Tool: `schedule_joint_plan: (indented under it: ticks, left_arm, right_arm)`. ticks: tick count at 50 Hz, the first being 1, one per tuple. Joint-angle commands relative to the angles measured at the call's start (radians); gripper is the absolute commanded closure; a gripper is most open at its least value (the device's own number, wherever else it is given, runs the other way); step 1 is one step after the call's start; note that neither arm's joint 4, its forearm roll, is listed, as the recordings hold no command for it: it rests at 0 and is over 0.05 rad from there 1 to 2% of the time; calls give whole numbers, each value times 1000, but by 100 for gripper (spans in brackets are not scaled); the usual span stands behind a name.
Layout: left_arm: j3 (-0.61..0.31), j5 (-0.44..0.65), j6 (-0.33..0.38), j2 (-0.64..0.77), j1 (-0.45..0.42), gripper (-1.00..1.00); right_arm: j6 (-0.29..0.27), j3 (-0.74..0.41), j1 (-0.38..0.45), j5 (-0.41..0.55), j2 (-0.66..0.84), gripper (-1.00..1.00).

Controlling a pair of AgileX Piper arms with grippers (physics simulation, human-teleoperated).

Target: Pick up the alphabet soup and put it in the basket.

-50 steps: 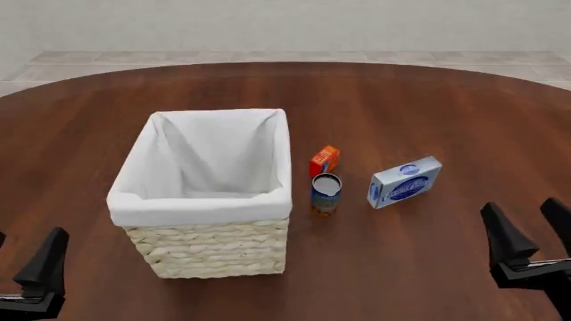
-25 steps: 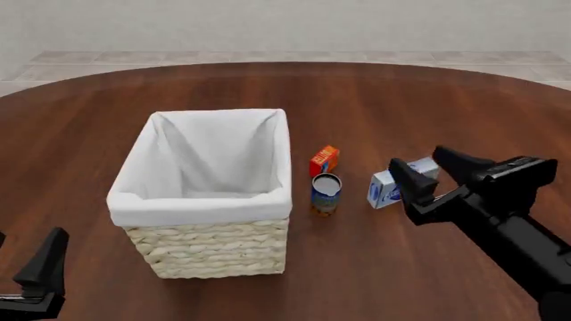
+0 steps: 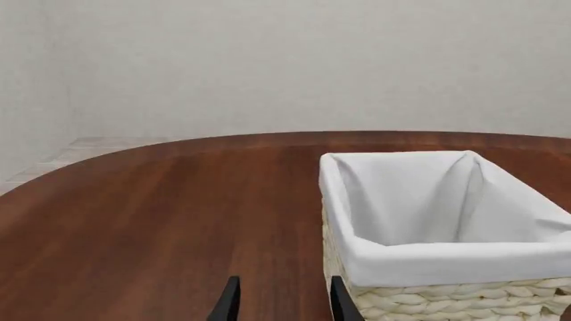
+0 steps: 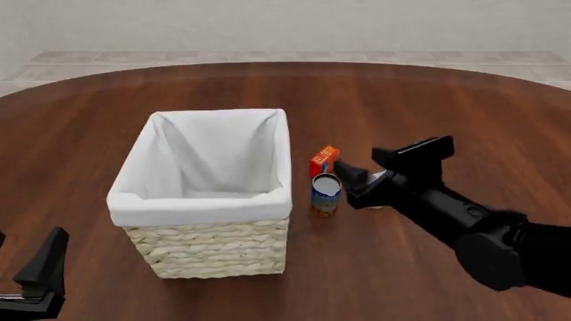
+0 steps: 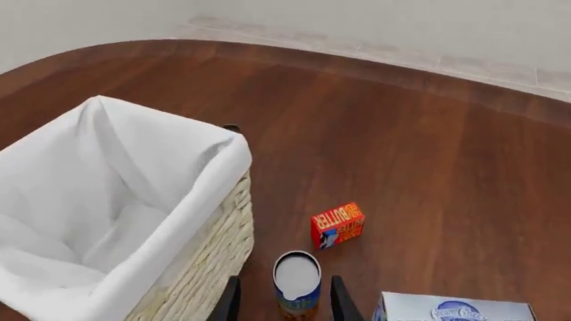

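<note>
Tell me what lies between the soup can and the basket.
Nothing: in the front view only a narrow strip of bare table separates the soup can from the basket. The right wrist view shows the same gap.

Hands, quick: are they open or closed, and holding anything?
Left hand: open, holding nothing.
Right hand: open, empty, fingers still short of the alphabet soup, not gripping it.

A rendered test room, not a lived-in one: a round wood table [image 4: 428,100] on pale floor tiles [image 4: 267,57], a bare white wall [image 4: 285,23] behind (flat, shadowless, simulator-clean).
</note>
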Motion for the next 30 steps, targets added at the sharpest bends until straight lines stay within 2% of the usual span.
schedule_joint_plan:
  ticks: [1, 5, 6, 10, 30]
  left_arm:
    - [0, 0, 0, 0, 0, -100]
    - [0, 0, 0, 0, 0, -100]
    - [0, 0, 0, 0, 0, -100]
    - [0, 0, 0, 0, 0, -100]
    - [0, 0, 0, 0, 0, -100]
  right_arm:
    - [-6, -37, -1, 14, 102, -100]
    - [-6, -37, 5, 14, 121, -100]
    - [8, -38, 13, 18, 125, -100]
    - [-9, -50, 0, 23, 158, -100]
    - [-8, -102, -3, 53, 275, -100]
